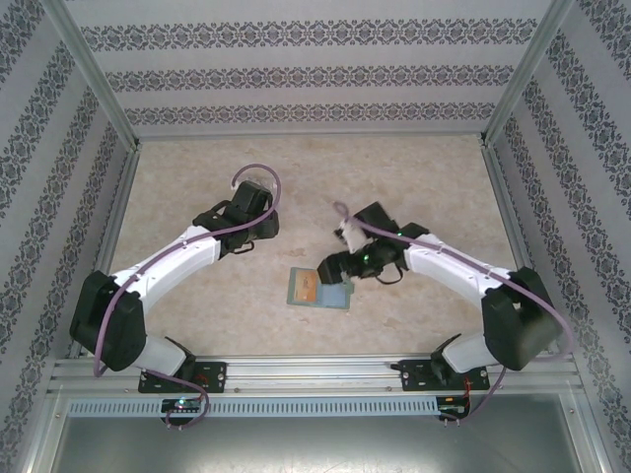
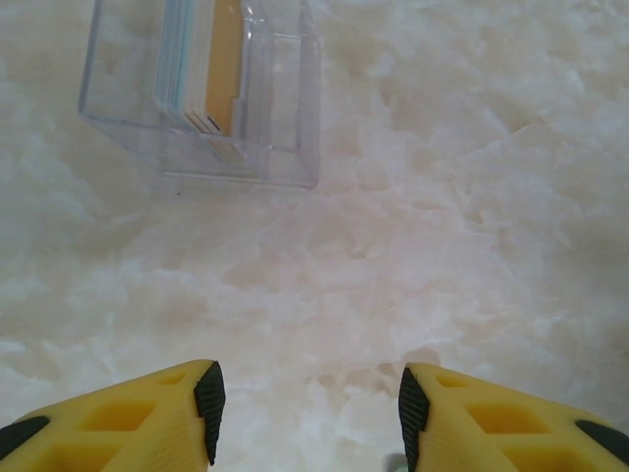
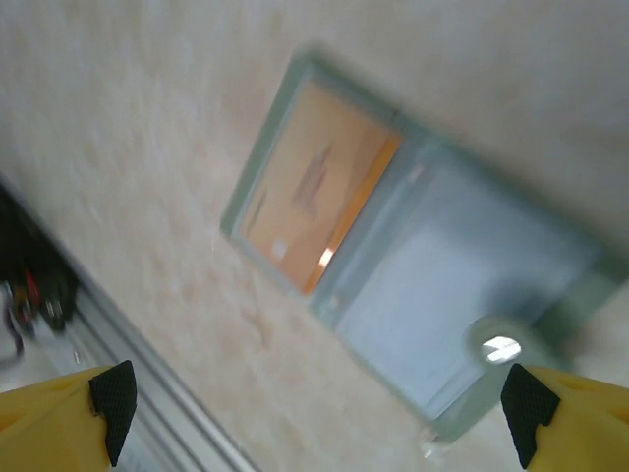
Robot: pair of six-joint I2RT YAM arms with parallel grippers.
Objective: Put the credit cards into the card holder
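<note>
Card holder (image 3: 366, 236) lies opened flat on the table (image 1: 414, 177), near the front rail (image 1: 315, 370), with bare surface on its other sides. You can see an orange card (image 3: 313, 192) on one half; the other half looks pale blue. Your right gripper (image 3: 319, 408) hangs just above it, jaws spread wide, gripping nothing. Off to the left, your left gripper (image 2: 311, 411) is partly spread over bare table, empty, facing a clear stand (image 2: 285, 118) with more cards (image 2: 221, 74) standing upright in it. The side walls (image 1: 59, 197) stand well away.
</note>
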